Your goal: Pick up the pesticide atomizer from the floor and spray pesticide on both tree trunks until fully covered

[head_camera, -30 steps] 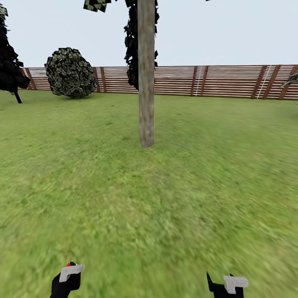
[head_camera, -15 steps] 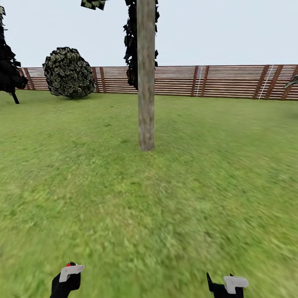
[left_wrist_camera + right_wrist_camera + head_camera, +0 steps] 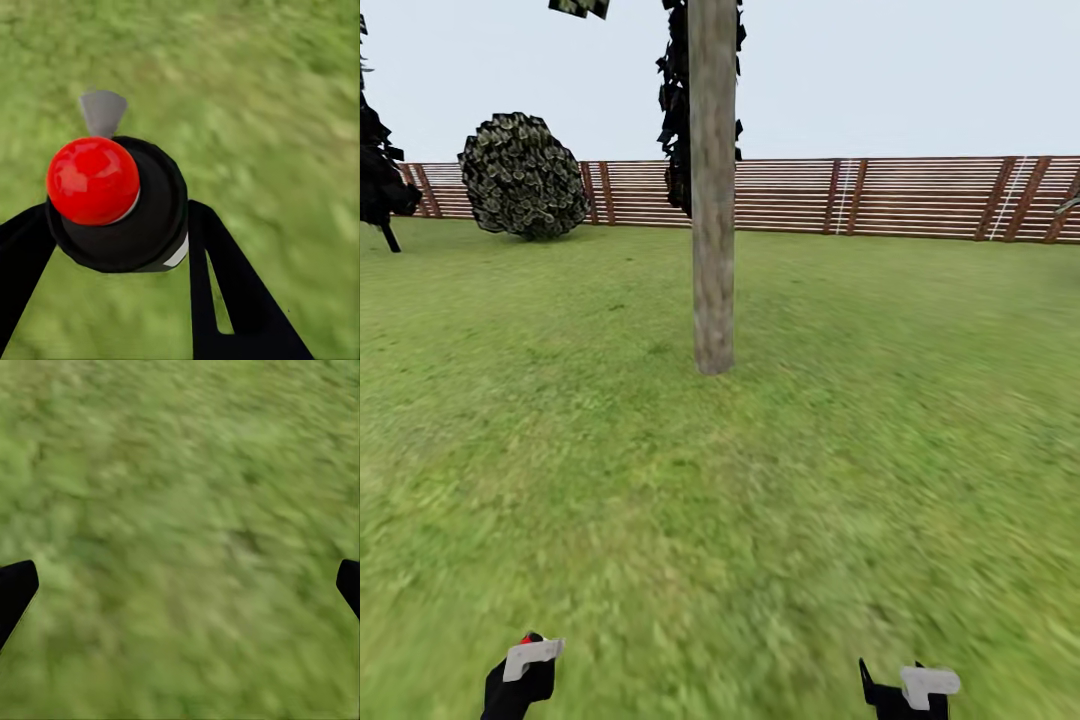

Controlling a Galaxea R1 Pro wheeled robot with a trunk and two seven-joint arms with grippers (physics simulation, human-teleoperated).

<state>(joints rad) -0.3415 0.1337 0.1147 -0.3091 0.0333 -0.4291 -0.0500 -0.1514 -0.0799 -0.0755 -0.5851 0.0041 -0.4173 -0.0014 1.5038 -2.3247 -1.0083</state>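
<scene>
Pesticide atomizer (image 3: 112,202) pinched in left gripper (image 3: 112,225) — right gripper (image 3: 180,585) spread; tree trunk (image 3: 712,190) ahead.

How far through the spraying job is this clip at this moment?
Pickup looks done: the left gripper clamps the black atomizer with red knob. Target: the upright grey-brown tree trunk stands ahead across the grass lawn. No spray visible; coating both trunks is left. The right gripper is open.

Camera advanced — tree trunk (image 3: 713,190) looms nearer.
</scene>
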